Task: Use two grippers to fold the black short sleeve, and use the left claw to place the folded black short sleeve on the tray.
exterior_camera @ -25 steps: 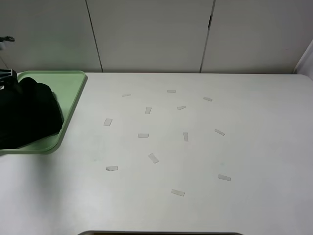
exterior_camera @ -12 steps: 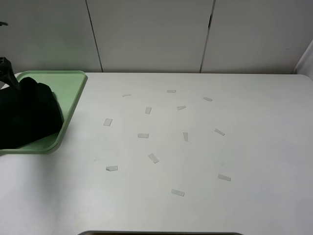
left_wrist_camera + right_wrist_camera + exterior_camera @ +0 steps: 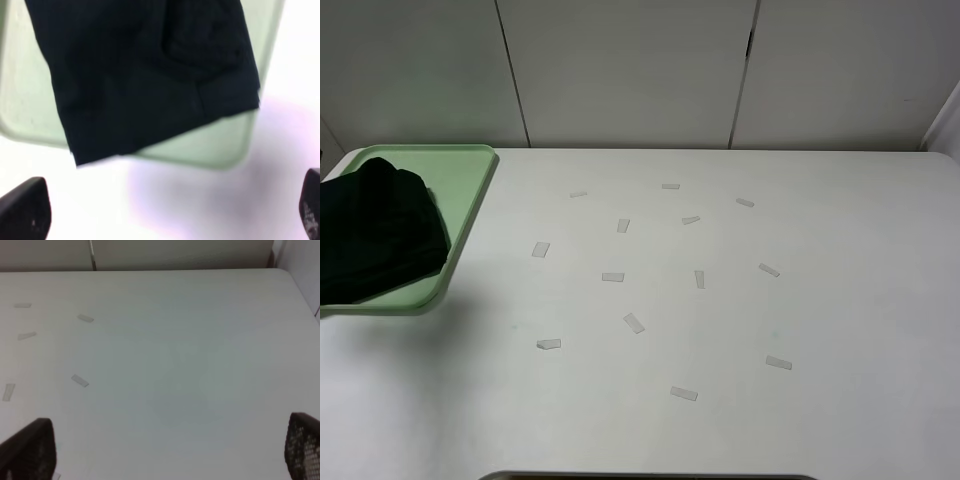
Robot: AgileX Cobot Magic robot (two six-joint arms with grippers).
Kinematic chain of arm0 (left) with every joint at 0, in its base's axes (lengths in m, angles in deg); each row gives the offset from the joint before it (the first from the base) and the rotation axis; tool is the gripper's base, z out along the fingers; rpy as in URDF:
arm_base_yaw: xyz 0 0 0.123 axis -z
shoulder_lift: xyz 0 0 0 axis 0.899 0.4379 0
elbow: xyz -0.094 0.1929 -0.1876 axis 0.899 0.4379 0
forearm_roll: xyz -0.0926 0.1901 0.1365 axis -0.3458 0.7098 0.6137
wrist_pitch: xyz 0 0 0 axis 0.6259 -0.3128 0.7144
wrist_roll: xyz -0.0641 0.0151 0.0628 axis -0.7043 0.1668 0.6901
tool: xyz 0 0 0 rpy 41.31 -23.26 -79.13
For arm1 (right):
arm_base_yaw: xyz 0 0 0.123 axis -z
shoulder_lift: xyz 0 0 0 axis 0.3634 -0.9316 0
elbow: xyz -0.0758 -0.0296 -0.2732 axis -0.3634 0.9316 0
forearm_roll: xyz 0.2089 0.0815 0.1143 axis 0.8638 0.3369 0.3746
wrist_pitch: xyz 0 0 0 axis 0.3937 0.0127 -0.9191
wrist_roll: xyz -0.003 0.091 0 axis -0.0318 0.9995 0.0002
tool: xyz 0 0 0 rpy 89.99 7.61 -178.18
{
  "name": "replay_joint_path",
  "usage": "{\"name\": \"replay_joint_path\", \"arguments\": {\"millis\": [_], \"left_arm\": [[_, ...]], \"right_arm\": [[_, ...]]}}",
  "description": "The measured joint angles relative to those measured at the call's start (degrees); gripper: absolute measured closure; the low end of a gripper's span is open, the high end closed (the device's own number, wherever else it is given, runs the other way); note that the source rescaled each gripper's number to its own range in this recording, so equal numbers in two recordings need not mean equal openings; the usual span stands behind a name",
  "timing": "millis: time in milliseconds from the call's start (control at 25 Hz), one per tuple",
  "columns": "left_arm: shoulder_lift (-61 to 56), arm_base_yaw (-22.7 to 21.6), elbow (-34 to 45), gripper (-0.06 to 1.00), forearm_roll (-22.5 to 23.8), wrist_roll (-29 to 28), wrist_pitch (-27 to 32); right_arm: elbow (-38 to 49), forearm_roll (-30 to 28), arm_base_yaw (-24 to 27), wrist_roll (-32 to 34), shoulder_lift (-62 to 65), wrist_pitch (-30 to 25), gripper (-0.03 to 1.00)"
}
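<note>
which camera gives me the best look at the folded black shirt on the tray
The left wrist view: the black short sleeve fills much of its upper part, lying folded on the tray, one corner past the rim. The exterior high view cuts it off at the picture's edge. The right wrist view shows only table.

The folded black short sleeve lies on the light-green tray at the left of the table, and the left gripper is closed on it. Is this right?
Not quite. The black short sleeve does lie folded on the tray at the left of the table, but the left gripper is open and clear of it. The left wrist view shows its fingers spread wide apart above the white table, with nothing between them.
</note>
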Motion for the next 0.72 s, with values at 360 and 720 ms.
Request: {"name": "replay_joint_path", "arguments": {"millis": [360, 720], "left_arm": [[-16.09, 0.0, 0.12, -0.06, 0.01, 3.8, 10.29], [-36.46, 0.0, 7.25, -0.06, -0.06, 4.14, 10.45]], "right_arm": [[0.0, 0.0, 0.0, 0.0, 0.0, 0.0, -0.03], [0.0, 0.0, 0.0, 0.0, 0.0, 0.0, -0.03]]}}
